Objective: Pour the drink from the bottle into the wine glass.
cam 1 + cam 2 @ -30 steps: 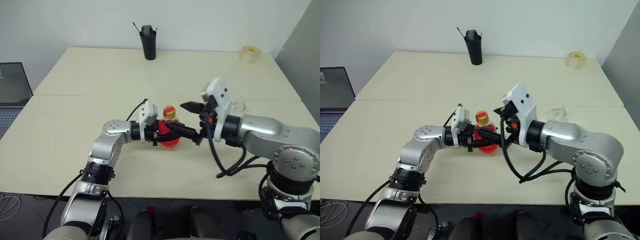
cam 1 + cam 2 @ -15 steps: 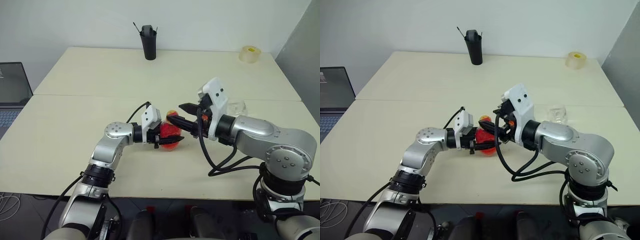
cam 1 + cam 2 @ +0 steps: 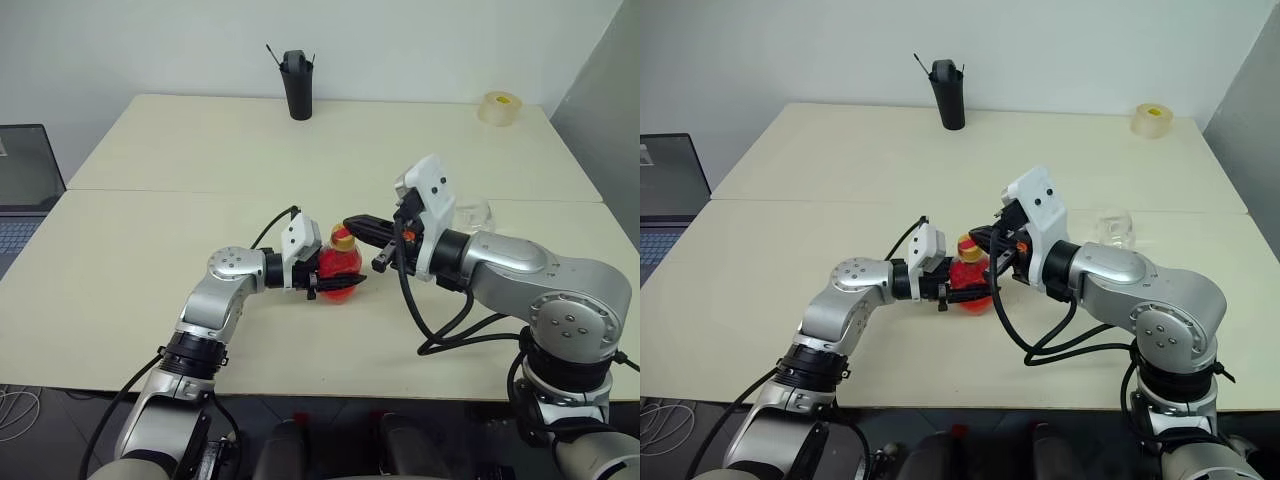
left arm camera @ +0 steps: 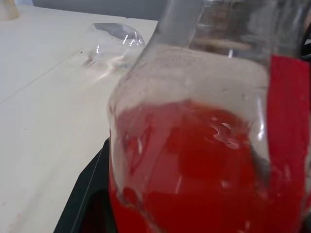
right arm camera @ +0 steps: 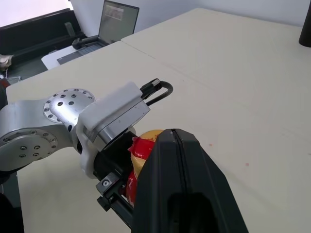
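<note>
Since the earlier frames, the right gripper point(image 3: 352, 222) has brought its fingers from spread to pressed together, their tips now beside the cap point(image 3: 342, 238) of the bottle point(image 3: 339, 263); whether they bear on the cap cannot be told. Left gripper point(image 3: 338, 285) holds the bottle by its round body, fingers pinching it on either side, the bottle upright on the table point(image 3: 150, 250). Drink point(image 4: 194, 165) fills the lower body of the bottle, seen close in the left wrist view. Glass point(image 3: 470, 214) stands on the table well to the right of the bottle, behind the right forearm, and appears empty. Pen holder point(image 3: 296, 85) and tape roll point(image 3: 498, 107) sit at the far edge, well apart from the bottle.

Step in hand, by judgement: removing the cap. To do it well, the left grip should stay firm and the bottle upright while the right fingers work on the cap, since a soft body squeezed hard may spill once open. Fingers already pressed together cannot enclose the cap, so they likely need to reopen around it.
</note>
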`<state>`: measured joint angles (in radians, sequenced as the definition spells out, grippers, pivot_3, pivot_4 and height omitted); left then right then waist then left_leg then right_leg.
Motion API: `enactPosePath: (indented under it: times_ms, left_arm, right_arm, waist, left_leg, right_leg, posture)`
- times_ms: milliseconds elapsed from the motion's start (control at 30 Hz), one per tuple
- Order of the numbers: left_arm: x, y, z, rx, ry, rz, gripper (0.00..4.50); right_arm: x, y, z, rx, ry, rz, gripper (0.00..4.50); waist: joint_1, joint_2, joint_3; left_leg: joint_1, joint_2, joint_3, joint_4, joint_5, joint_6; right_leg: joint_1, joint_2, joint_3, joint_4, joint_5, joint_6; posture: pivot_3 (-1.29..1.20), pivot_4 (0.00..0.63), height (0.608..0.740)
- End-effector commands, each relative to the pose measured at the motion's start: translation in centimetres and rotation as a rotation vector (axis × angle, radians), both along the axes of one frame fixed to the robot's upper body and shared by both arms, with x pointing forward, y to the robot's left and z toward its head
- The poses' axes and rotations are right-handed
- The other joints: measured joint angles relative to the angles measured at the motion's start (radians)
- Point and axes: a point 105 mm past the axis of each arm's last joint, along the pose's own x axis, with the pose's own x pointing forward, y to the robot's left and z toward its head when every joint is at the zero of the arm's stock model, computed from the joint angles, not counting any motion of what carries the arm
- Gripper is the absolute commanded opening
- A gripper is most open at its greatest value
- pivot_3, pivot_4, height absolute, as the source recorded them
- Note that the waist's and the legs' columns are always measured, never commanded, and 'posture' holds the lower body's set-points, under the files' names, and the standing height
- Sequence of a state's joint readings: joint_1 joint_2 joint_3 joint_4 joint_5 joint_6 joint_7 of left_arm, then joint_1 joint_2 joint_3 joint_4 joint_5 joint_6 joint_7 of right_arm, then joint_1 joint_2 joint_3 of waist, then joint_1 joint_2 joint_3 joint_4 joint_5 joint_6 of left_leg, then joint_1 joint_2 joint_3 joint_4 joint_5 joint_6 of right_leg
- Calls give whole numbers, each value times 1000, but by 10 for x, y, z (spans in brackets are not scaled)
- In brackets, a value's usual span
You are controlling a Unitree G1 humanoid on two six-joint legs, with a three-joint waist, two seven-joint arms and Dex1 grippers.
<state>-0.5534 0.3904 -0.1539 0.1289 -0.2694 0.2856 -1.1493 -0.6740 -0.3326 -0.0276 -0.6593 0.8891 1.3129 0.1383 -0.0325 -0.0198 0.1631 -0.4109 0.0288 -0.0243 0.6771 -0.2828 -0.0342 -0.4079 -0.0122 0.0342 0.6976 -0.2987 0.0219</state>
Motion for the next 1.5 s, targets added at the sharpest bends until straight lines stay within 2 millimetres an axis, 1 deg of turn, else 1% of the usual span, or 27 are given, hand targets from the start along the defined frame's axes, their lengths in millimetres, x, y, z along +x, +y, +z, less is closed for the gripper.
enactPosePath:
  times_ms: [33, 100, 133, 167, 200, 367, 667, 833, 1100, 1233, 1500]
  left_arm:
    - [-3, -5, 23, -36, -89, -35, 2234]
    - [-1, -4, 25, -42, -94, -28, 2234]
    - [0, -4, 26, -45, -96, -23, 2234]
    - [0, -4, 27, -47, -98, -20, 2234]
    - [0, -4, 27, -48, -99, -18, 2234]
    - [-1, -3, 27, -57, -102, -8, 2234]
    - [-2, -3, 29, -63, -109, 2, 2233]
    - [-3, -4, 26, -48, -116, 0, 2233]
    - [-2, -6, 27, -58, -112, -4, 2227]
    - [-3, -6, 24, -54, -109, -6, 2213]
    - [-1, -7, 26, -56, -111, -8, 2213]
  right_arm:
    - [-5, -2, 16, 36, -45, 31, 936]
    - [-6, -2, 20, 49, -48, 40, 1590]
    - [-6, -2, 20, 51, -45, 43, 2004]
    - [-5, -2, 19, 45, -41, 42, 2397]
    - [-4, -3, 17, 40, -36, 39, 2681]
    - [-1, -2, 13, 19, -26, 34, 4418]
    - [-4, 2, 6, -2, -4, 60, 4445]
    - [0, 2, 2, 8, 7, 36, 4445]
    - [7, -2, 4, 21, 4, -3, 4445]
    - [7, -2, 5, 25, 0, -10, 4445]
    - [9, -2, 4, 31, 0, -18, 4445]
  waist:
    - [0, 0, 0]
    - [0, 0, 0]
    - [0, 0, 0]
    - [0, 0, 0]
    - [0, 0, 0]
    - [0, 0, 0]
    - [0, 0, 0]
    - [0, 0, 0]
    - [0, 0, 0]
    - [0, 0, 0]
    - [0, 0, 0]
  left_leg:
    - [0, 0, 0, 0, 0, 0]
    - [0, 0, 0, 0, 0, 0]
    - [0, 0, 0, 0, 0, 0]
    - [0, 0, 0, 0, 0, 0]
    - [0, 0, 0, 0, 0, 0]
    - [0, 0, 0, 0, 0, 0]
    - [0, 0, 0, 0, 0, 0]
    - [0, 0, 0, 0, 0, 0]
    - [0, 0, 0, 0, 0, 0]
    - [0, 0, 0, 0, 0, 0]
    - [0, 0, 0, 0, 0, 0]
  right_leg:
    - [0, 0, 0, 0, 0, 0]
    - [0, 0, 0, 0, 0, 0]
    - [0, 0, 0, 0, 0, 0]
    - [0, 0, 0, 0, 0, 0]
    - [0, 0, 0, 0, 0, 0]
    - [0, 0, 0, 0, 0, 0]
    - [0, 0, 0, 0, 0, 0]
    - [0, 0, 0, 0, 0, 0]
    - [0, 0, 0, 0, 0, 0]
    - [0, 0, 0, 0, 0, 0]
    - [0, 0, 0, 0, 0, 0]
  posture:
    - [0, 150, 740]
    - [0, 150, 740]
    - [0, 150, 740]
    - [0, 150, 740]
    - [0, 150, 740]
    - [0, 150, 740]
    - [0, 150, 740]
    - [0, 150, 740]
    - [0, 150, 740]
    - [0, 150, 740]
    - [0, 150, 740]
